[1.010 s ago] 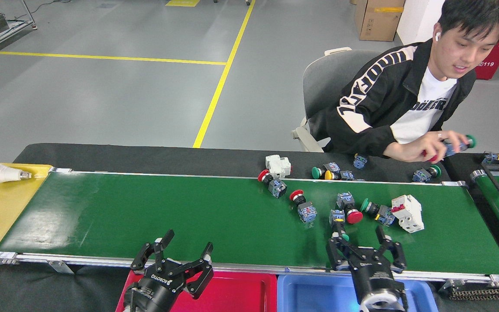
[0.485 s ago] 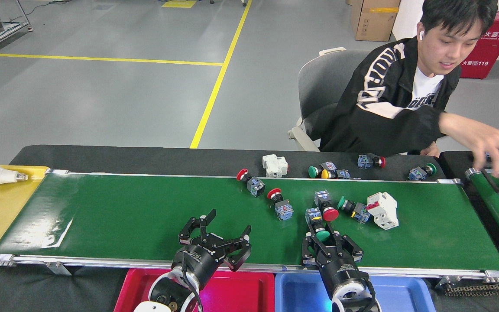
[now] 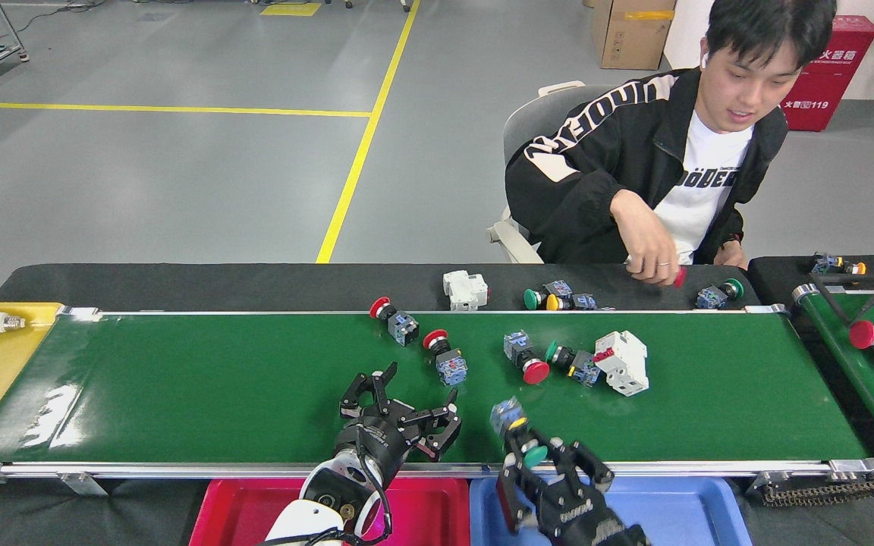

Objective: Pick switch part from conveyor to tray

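While clamped in right gripper over conveyor's near edge, green-capped switch part looks light, rigid (slick cap, so grip blue body). Left gripper splayed, empty.

Head view, downward over conveyor

This is a factory or workshop floor set up for sorting work. A long green conveyor with metal rails runs across a black table. Behind it, toward 12 o'clock, grey painted concrete carries yellow floor lines. A cardboard box and a red fire-equipment cabinet stand at 1 o'clock.
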